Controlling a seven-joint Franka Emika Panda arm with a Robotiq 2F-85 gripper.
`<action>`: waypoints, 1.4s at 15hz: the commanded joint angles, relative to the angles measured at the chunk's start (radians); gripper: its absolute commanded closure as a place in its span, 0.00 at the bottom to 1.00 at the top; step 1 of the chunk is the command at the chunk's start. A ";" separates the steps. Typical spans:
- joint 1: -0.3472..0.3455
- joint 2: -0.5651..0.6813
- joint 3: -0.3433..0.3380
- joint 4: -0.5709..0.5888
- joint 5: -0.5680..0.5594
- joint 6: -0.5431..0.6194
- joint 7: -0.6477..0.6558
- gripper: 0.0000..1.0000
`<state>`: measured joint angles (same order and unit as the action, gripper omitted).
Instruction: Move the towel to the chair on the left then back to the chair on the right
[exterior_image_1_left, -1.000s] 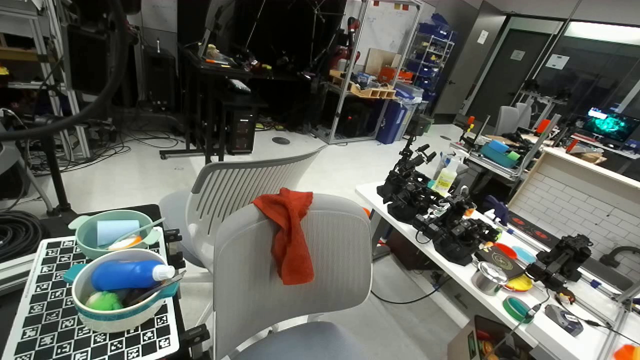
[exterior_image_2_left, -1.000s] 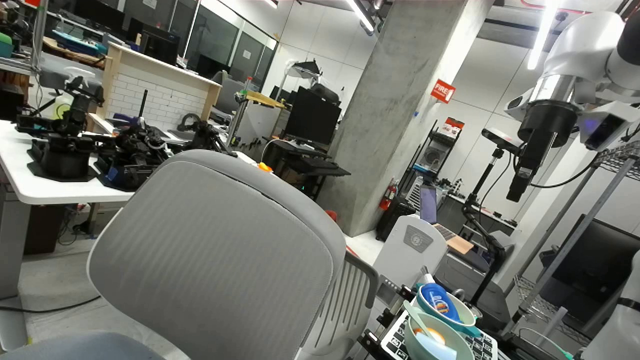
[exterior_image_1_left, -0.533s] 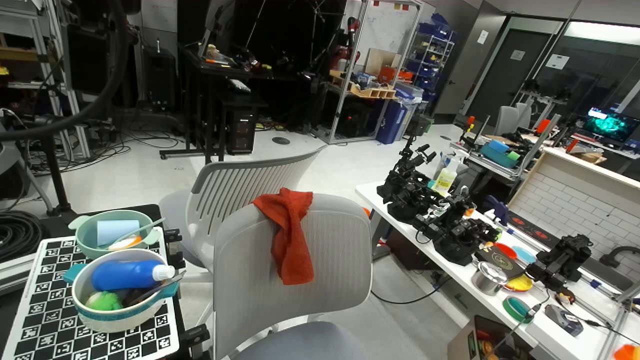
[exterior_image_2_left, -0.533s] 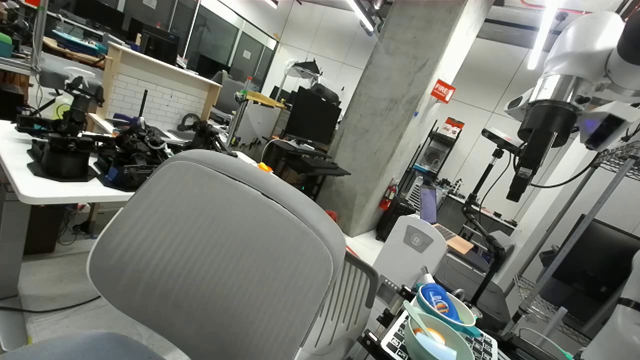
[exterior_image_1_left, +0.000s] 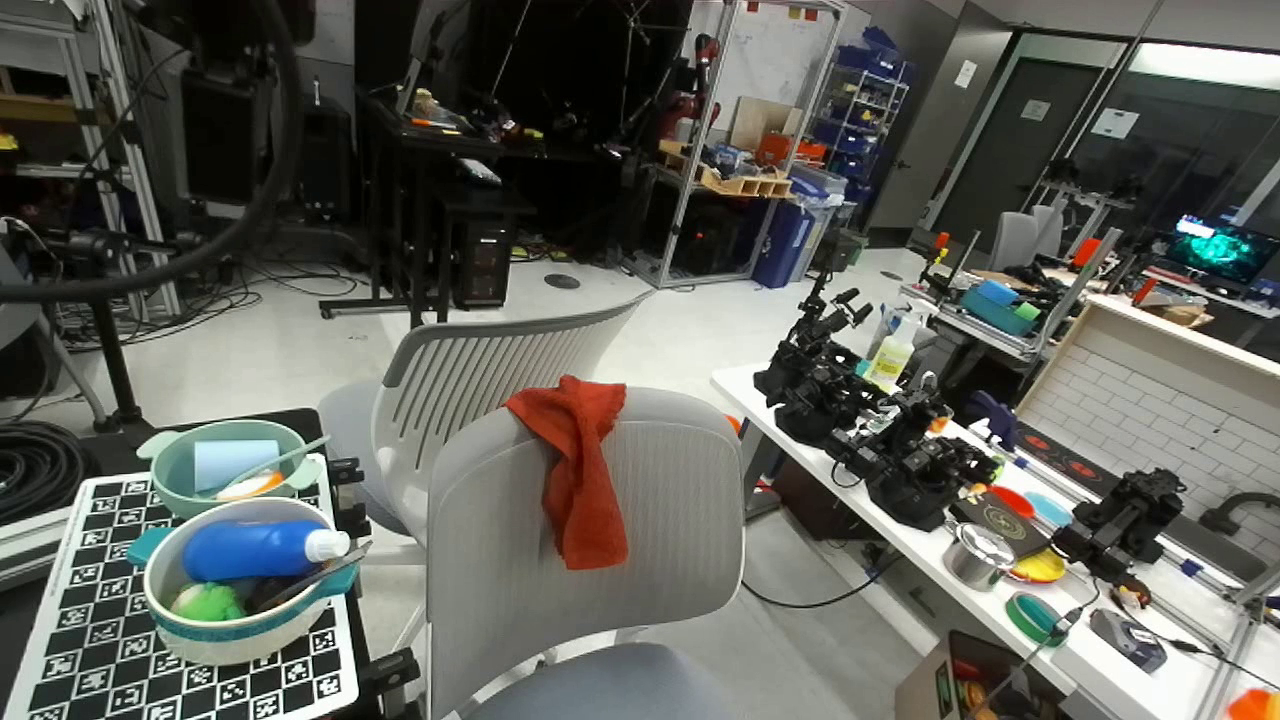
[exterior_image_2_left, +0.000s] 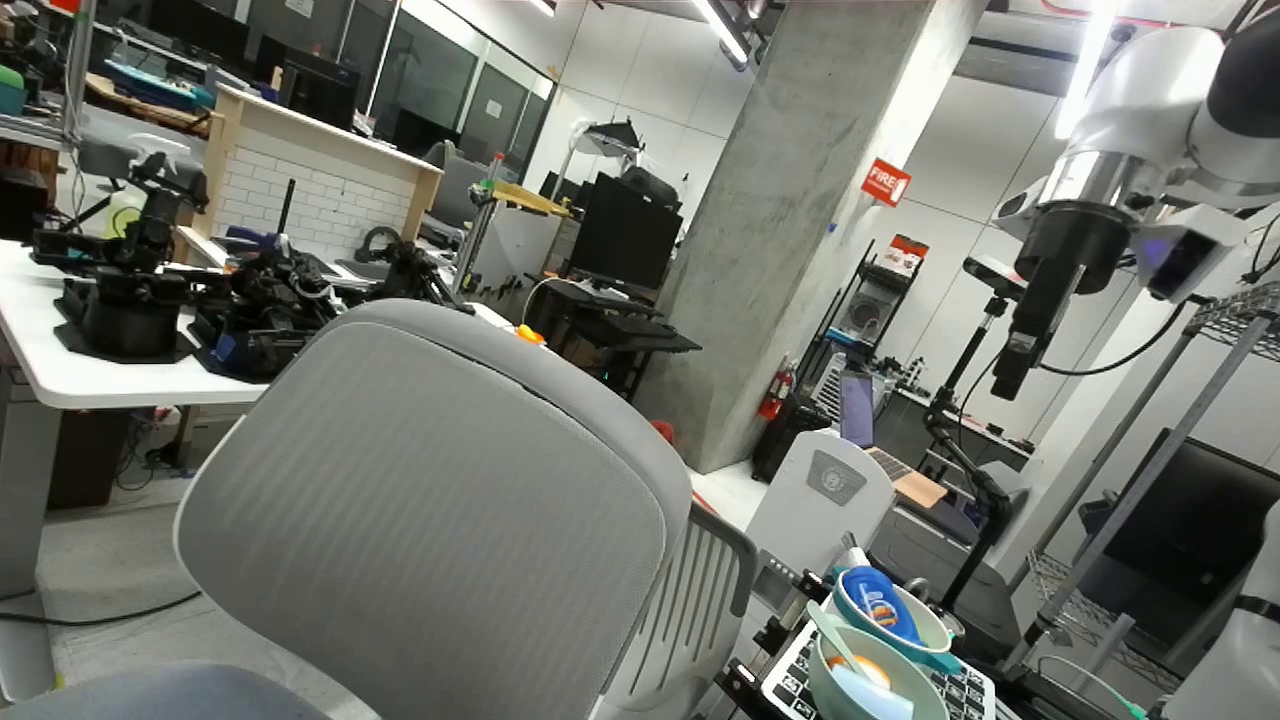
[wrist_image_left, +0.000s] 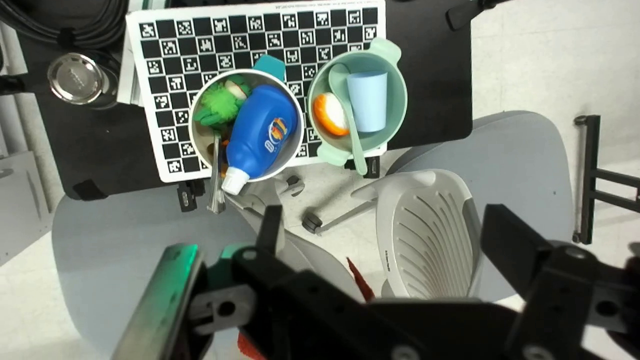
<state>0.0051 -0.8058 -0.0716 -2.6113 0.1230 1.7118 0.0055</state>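
A red towel (exterior_image_1_left: 585, 475) hangs over the top of the near grey chair's back (exterior_image_1_left: 685, 520) in an exterior view. The slotted-back chair (exterior_image_1_left: 470, 390) stands beside it. In an exterior view the near chair's back (exterior_image_2_left: 430, 510) hides most of the towel; the slotted chair (exterior_image_2_left: 685, 610) is behind it. In the wrist view the towel (wrist_image_left: 361, 281) shows only in part, cut off by my gripper (wrist_image_left: 385, 225). The gripper is open and empty, its fingers wide apart, above the slotted chair (wrist_image_left: 430, 235). It also shows side-on (exterior_image_2_left: 1010, 380), high up and apart from the towel.
A checkered board (exterior_image_1_left: 90, 600) holds a white bowl (exterior_image_1_left: 230, 640) with a blue bottle and a green bowl (exterior_image_1_left: 170, 480) with a cup. A white table (exterior_image_1_left: 900, 545) carries black devices. A black stand (exterior_image_2_left: 975, 510) and wire shelf (exterior_image_2_left: 1240, 320) are near my arm.
In an exterior view my arm and gripper have moved a little left; in an exterior view the dark arm part at top left has moved right and slightly down. Towel and chairs have not moved.
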 joint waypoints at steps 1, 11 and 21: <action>-0.001 0.191 0.003 0.120 0.015 0.119 -0.029 0.00; 0.002 0.704 0.102 0.398 0.038 0.547 0.306 0.00; 0.033 1.037 0.080 0.593 -0.002 0.601 0.696 0.00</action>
<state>0.0167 0.1503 0.0286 -2.0917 0.1392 2.3177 0.6216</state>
